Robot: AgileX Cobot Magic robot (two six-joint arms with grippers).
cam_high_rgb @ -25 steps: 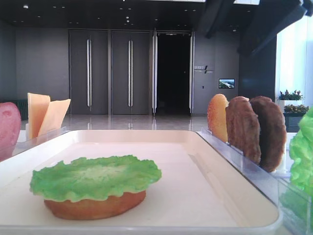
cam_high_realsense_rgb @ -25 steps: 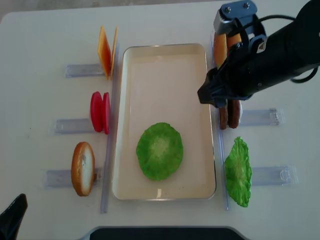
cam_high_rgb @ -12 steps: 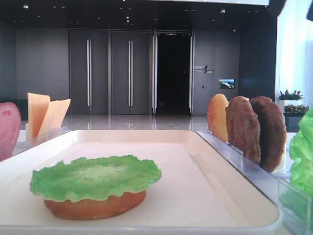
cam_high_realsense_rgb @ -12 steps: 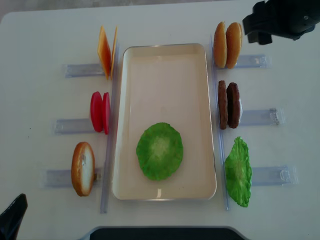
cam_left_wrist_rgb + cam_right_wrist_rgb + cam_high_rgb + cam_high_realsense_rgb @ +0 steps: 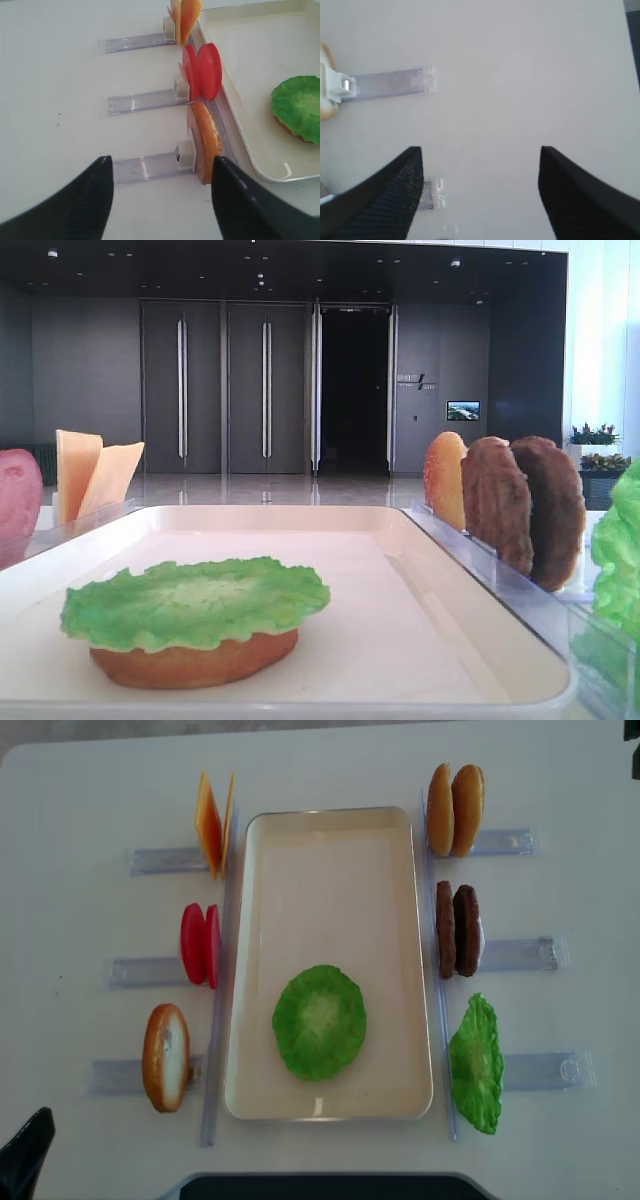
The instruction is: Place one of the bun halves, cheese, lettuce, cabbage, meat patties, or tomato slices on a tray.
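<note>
The right end effector (image 5: 480, 195) shows in its wrist view as two dark, ribbed fingers (image 5: 385, 200) spread wide apart, with nothing between them, pointing down over the counter (image 5: 520, 75). The left end effector (image 5: 160, 200) likewise shows two dark fingers (image 5: 75, 205) standing well apart and empty, tilted forward low over the counter. In the overhead view, only a dark corner of the left arm (image 5: 25, 1165) shows at the bottom left edge

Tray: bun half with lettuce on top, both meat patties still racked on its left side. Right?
Not quite. The meat patties stand racked on the right side of the tray, as the overhead realsense view shows. The lettuce does lie on a bun half on the tray.
</note>
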